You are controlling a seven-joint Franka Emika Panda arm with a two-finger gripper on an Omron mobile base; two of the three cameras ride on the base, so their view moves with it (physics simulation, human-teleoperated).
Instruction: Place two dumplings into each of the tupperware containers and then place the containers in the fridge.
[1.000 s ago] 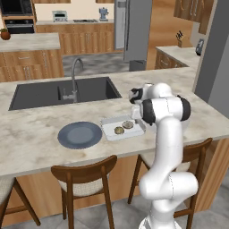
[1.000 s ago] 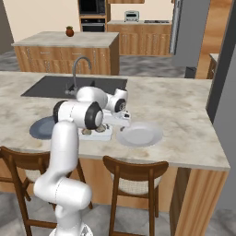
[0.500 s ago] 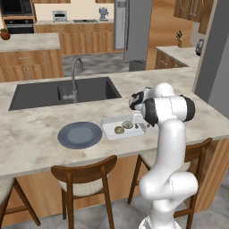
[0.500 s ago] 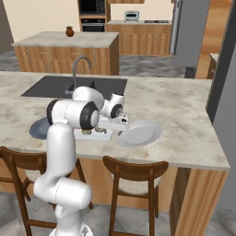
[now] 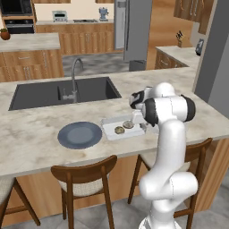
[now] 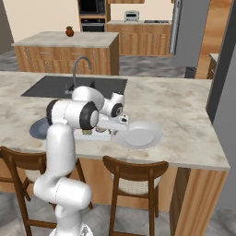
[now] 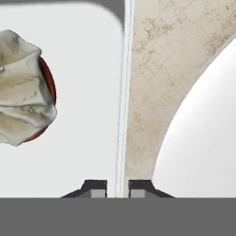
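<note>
Status: one tupperware container [image 5: 117,127] sits on the counter [image 5: 40,134] between the blue-grey plate [image 5: 80,134] and the arm, with two dumplings [image 5: 124,127] in it, so by my read the filling of this box is done. I can't make out a second box for sure; the pale round-edged thing [image 6: 138,135] just right of the box in the right base view could be a lid or dish. Fridge [image 5: 136,29] is well apart, across the room; nothing is in it yet as far as I can see.

Gripper [image 7: 117,188]: fingers pinched on the box's thin side wall [image 7: 123,92], one tip each side.

Materials: box is translucent whitish plastic, rounded corners. Dumpling [image 7: 25,87] is pale, pleated, lumpy. Counter is speckled beige stone, matte.
</note>
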